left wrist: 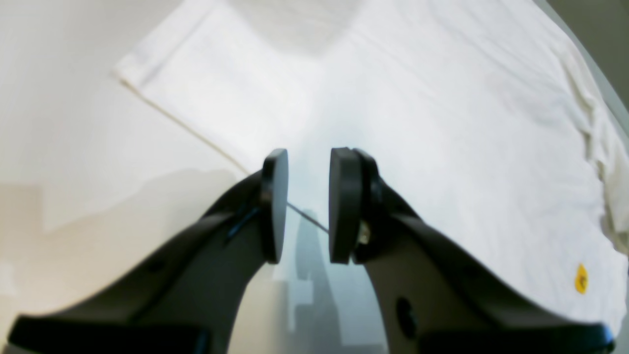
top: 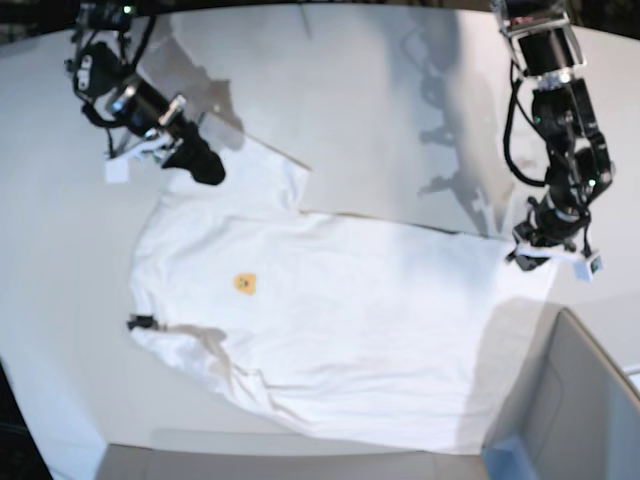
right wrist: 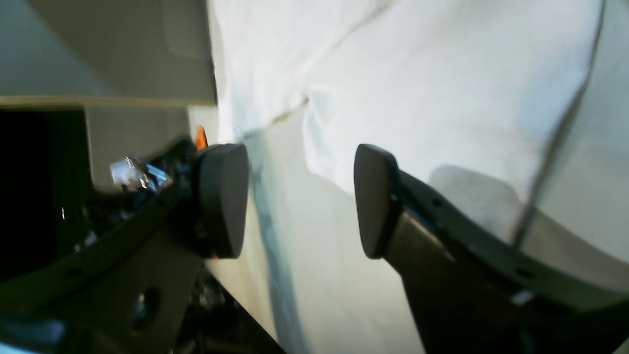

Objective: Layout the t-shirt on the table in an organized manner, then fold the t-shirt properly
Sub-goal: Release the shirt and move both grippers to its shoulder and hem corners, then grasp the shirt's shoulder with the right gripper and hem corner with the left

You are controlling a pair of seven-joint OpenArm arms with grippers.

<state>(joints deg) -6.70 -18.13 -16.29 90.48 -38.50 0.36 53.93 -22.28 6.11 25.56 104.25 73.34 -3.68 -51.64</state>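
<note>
The white t-shirt (top: 350, 320) lies spread flat on the table (top: 380, 120), collar and small dark tag (top: 140, 322) to the left, with a small yellow mark (top: 245, 283) showing. My left gripper (top: 525, 255) stands at the shirt's right hem corner. In the left wrist view the left gripper (left wrist: 308, 204) is open, straddling the cloth edge, with the t-shirt (left wrist: 442, 123) stretching ahead. My right gripper (top: 208, 168) hovers over the upper-left sleeve. Seen from the right wrist, the right gripper (right wrist: 300, 196) is wide open and holds nothing, with the sleeve's edge (right wrist: 417, 88) just ahead.
A grey box (top: 590, 400) with a blue corner stands at the bottom right, close to the hem. A small white slip (top: 117, 170) is fixed to the right gripper's mount. The table's curved edge runs along the lower left, with wrinkled cloth (top: 230, 370) near it.
</note>
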